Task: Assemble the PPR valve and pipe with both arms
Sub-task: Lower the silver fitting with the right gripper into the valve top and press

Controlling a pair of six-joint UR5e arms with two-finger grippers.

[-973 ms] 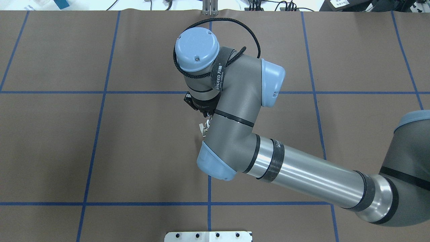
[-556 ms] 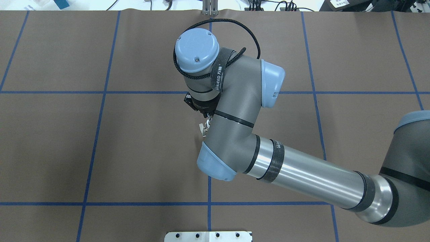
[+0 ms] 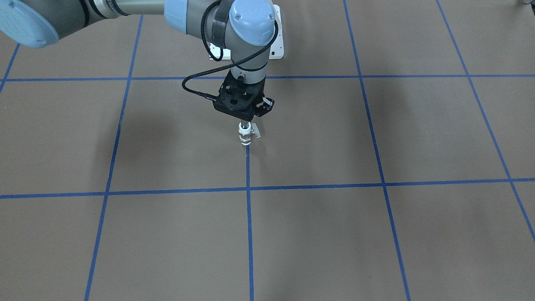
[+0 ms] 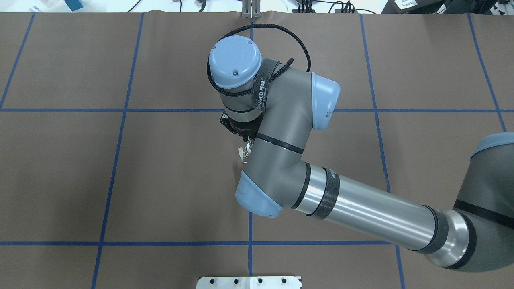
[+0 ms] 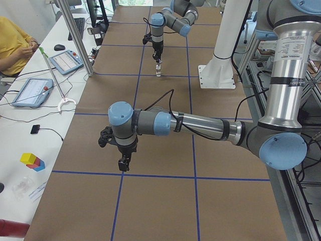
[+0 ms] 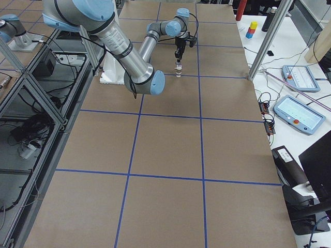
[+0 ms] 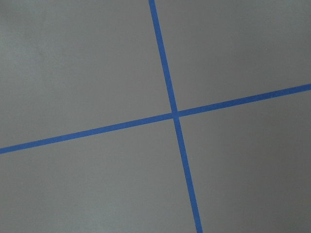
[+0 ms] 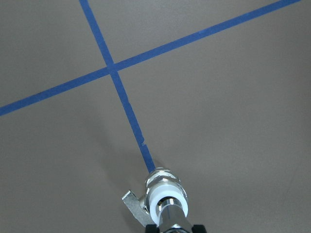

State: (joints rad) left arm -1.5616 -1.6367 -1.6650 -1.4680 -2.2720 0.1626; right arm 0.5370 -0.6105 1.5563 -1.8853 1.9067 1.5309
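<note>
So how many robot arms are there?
2. The right arm reaches to the middle of the table, its gripper holding the pipe atop the PPR valve. The left arm hovers near the table's left end.

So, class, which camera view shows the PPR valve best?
Exterior front-facing: the PPR valve stands whole and unobstructed, lever visible, under the pipe in the right gripper. Right wrist-mounted shows it close but foreshortened. Overhead, the right arm hides most of it. The side views show it tiny.
</note>
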